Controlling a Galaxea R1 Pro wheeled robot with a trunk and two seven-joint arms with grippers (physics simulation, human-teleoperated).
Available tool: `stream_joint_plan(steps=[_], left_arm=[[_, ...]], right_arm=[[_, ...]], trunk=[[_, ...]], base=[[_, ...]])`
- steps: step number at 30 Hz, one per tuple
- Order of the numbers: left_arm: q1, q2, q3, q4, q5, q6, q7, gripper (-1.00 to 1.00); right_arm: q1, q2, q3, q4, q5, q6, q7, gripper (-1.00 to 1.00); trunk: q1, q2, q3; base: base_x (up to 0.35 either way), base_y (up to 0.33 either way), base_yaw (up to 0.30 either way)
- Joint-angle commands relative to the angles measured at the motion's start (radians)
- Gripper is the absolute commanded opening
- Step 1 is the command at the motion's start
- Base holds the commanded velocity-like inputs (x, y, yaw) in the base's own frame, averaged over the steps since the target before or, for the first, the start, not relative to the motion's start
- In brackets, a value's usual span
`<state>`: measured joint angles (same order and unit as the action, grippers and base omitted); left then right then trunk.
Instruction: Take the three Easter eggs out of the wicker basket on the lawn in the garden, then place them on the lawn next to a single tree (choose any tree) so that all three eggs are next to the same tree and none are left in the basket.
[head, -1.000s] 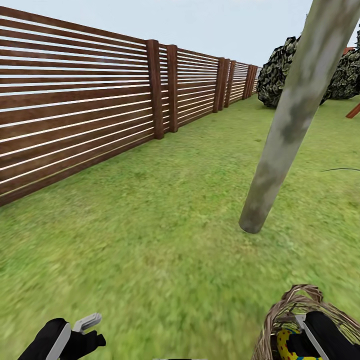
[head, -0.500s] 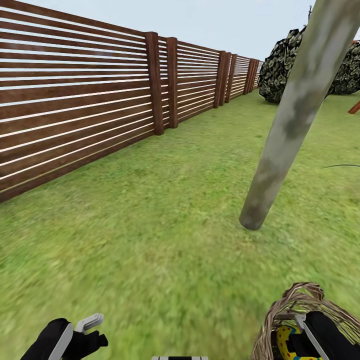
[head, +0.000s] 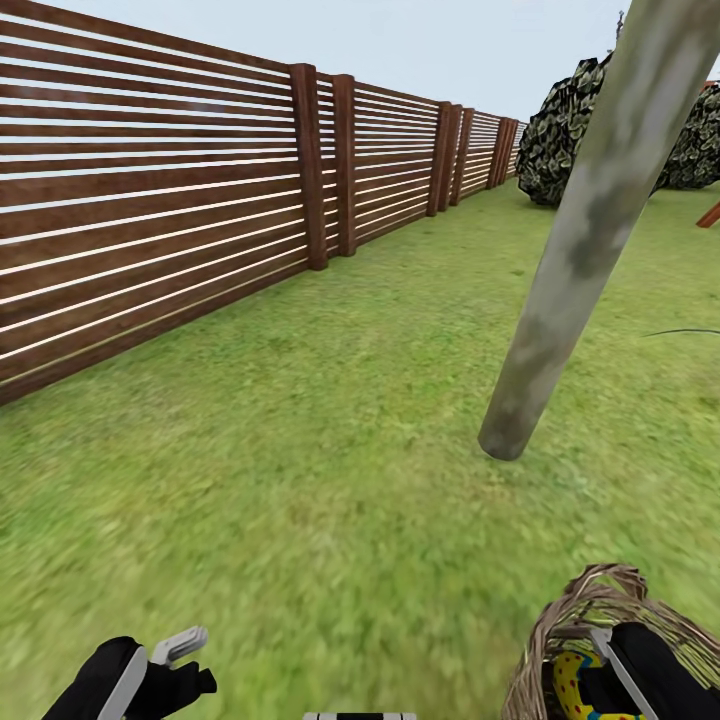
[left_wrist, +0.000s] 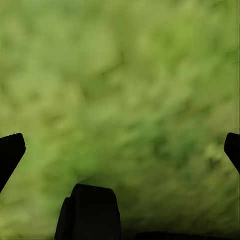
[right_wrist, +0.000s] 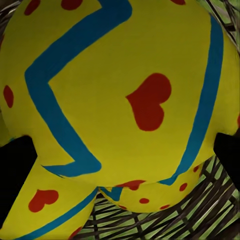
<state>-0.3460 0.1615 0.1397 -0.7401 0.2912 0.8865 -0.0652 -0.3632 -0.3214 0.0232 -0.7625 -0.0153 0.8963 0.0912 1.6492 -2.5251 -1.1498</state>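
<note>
Beside the tree (head: 580, 250), eggs (right_wrist: 125, 85) remain in the basket (head: 575, 620); right hand (head: 610, 690) inside, grip unclear; left hand (head: 185, 665) open, empty.

The head camera looks forward and down over the lawn (head: 300, 480) toward the fence (head: 150, 200) and the tree (head: 590, 230). The left wrist camera faces blurry grass from close up — the same lawn. The right wrist camera sits very near an egg (right_wrist: 120, 95) inside the wicker basket (head: 560, 640) — both show in the head view too.

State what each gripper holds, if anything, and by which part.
The left gripper is open over the lawn, holding nothing. The right gripper reaches into the wicker basket at an Easter egg; a grip cannot be told.
</note>
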Motion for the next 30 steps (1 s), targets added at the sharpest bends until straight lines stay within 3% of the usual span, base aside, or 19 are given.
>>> stream_joint_plan(steps=[1, 30], left_arm=[[-0.001, 0.0, 0.003, -0.001, -0.006, 0.005, -0.007, 1.0], [-0.001, -0.008, 0.003, 0.001, -0.006, 0.005, -0.008, 1.0]], right_arm=[[0.0, -0.001, 0.002, -0.001, -0.005, 0.004, 0.002, -1.0], [0.0, 0.004, 0.003, 0.0, -0.004, 0.004, 0.002, -1.0]], trunk=[[0.0, 0.0, -0.001], [0.0, 0.0, -0.001]], base=[[0.0, 0.0, 0.0], [0.0, 0.0, 0.0]])
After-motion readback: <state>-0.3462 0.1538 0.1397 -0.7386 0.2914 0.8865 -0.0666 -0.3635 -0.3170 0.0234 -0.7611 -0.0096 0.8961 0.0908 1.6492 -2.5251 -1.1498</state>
